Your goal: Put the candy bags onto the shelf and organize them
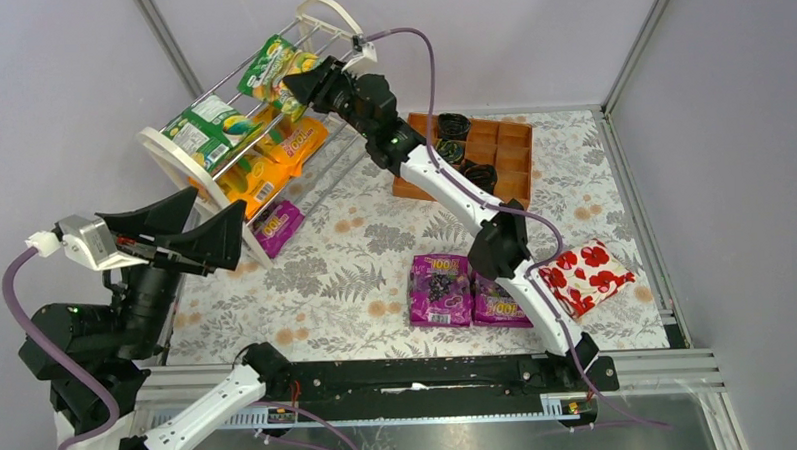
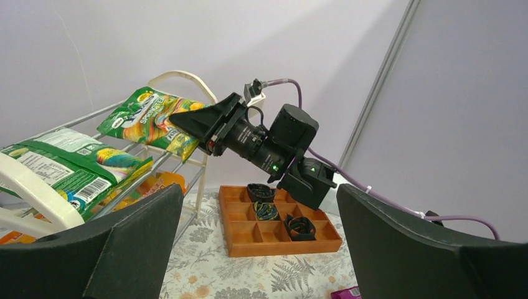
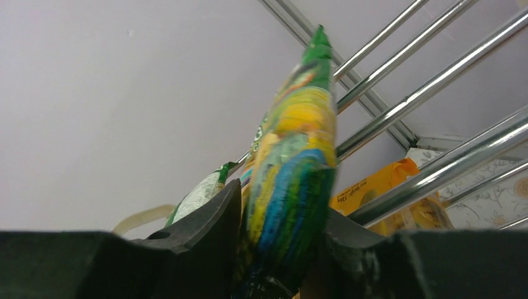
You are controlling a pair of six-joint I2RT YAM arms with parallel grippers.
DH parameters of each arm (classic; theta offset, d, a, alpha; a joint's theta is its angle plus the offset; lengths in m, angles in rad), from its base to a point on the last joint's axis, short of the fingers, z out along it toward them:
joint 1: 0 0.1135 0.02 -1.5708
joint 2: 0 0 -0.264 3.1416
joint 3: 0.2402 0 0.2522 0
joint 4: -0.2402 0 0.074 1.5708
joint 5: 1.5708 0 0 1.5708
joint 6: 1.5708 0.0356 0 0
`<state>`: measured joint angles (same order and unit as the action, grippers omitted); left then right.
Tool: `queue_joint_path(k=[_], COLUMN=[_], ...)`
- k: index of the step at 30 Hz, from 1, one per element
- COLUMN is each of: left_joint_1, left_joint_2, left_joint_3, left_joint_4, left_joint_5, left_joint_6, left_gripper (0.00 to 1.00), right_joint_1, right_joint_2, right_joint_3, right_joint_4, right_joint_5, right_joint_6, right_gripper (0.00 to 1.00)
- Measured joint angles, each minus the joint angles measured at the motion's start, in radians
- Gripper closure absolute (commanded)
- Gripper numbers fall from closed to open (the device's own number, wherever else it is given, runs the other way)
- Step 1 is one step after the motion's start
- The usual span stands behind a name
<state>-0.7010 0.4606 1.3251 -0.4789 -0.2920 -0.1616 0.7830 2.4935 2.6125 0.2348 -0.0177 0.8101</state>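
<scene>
purple bag [image 1: 489, 307]: half hid by R arm [image 1: 543, 315] | green bag [image 3: 292, 174]: btm cropped

Glossy, crinkled plastic film is seen on the green candy bag [image 3: 292, 156]. The shelf [image 2: 37, 190] is formed of smooth cream plastic and shiny, polished metal. A matt, wood-like finish is shown by the tray [image 1: 512, 161].

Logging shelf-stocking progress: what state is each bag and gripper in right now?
right gripper: shut on the held green bag
held green bag: pinched, over top rods of the shelf
left gripper: open, empty
other green bag: lying on the top tier
orange bags: lying on the middle tier
low purple bag: on the bottom tier
two purple bags: flat on the table, unshelved
floral package: flat on the table
</scene>
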Motion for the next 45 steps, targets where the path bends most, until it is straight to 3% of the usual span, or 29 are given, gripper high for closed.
queue_joint_path(k=[8,17,20,30,36,40,45], left_joint_1=[0.0,0.0,0.0,0.0,0.0,0.0,0.0], left_joint_2=[0.013,0.051,0.058,0.066,0.067,0.067,0.067], left_joint_3=[-0.025,-0.043,-0.043,-0.043,-0.043,-0.043,-0.043], left_joint_4=[0.0,0.0,0.001,-0.002,-0.005,-0.018,-0.029], left_joint_5=[0.0,0.016,0.021,0.026,0.026,0.026,0.026], left_joint_6=[-0.001,-0.017,-0.023,-0.038,-0.046,-0.049,-0.05], left_gripper=[0.01,0.01,0.01,0.01,0.01,0.01,0.01], right_joint_1=[0.006,0.002,-0.008,-0.023,-0.023,-0.023,-0.023], right_joint_2=[-0.027,-0.178,-0.226,-0.237,-0.23,-0.216,-0.182], right_joint_3=[0.013,-0.054,-0.116,-0.181,-0.19,-0.189,-0.19], right_joint_4=[-0.056,-0.306,-0.323,-0.306,-0.243,-0.188,-0.129], right_joint_5=[0.056,0.126,0.123,0.059,-0.011,-0.077,-0.184], right_joint_6=[-0.064,-0.072,-0.042,0.069,0.098,0.118,0.145], right_gripper=[0.03,0.0,0.09,0.69,0.91,0.99,1.0])
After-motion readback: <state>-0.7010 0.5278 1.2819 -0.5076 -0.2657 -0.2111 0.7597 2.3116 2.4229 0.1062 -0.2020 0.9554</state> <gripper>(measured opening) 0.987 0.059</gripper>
